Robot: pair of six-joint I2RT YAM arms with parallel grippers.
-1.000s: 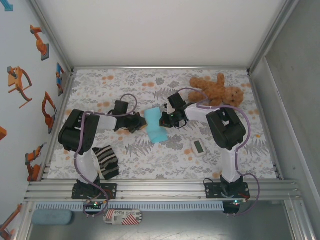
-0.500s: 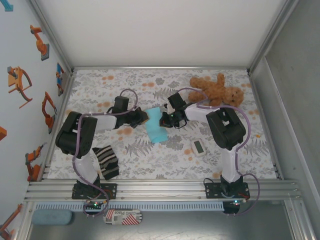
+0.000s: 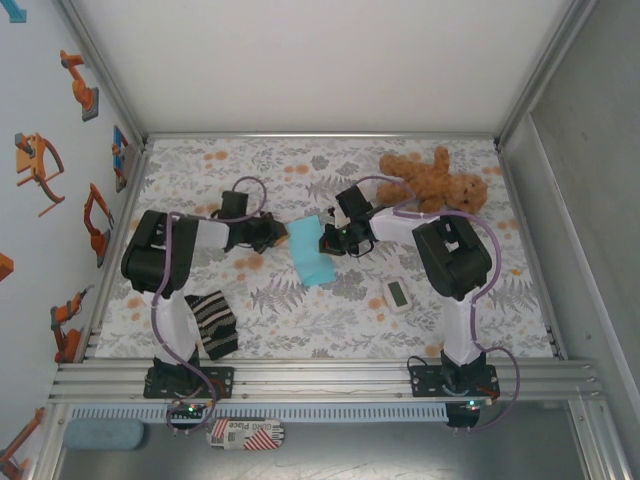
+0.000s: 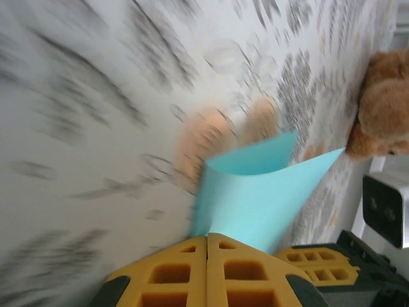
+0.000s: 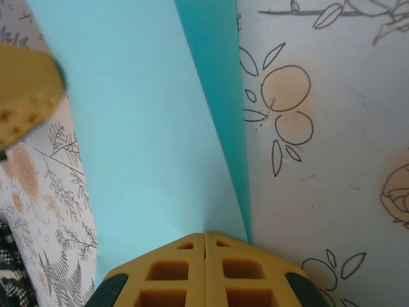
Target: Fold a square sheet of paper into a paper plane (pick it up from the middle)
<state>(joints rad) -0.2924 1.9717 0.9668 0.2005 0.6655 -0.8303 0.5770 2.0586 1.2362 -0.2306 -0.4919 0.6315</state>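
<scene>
One light-blue sheet of paper [image 3: 311, 255] lies near the middle of the tabletop [image 3: 330, 325], partly folded and held by the right gripper. The left gripper [image 3: 276, 236] has its two yellow fingers [image 4: 172, 275] pressed together at the paper's left side, and in the left wrist view the sheet lies just beyond them as a curved flap. The right gripper [image 3: 328, 240] is clamped on the opposite side, its fingers [image 5: 169, 272] closed, with the paper spreading away from them along a slanted crease. Three other things lie on the tabletop, one of each. A brown teddy bear [image 3: 435, 180] is toward the far right corner. A small white gadget [image 3: 397, 295] sits near the paper on its right. A black-and-cream striped cloth [image 3: 213, 323] is by the near left corner.
</scene>
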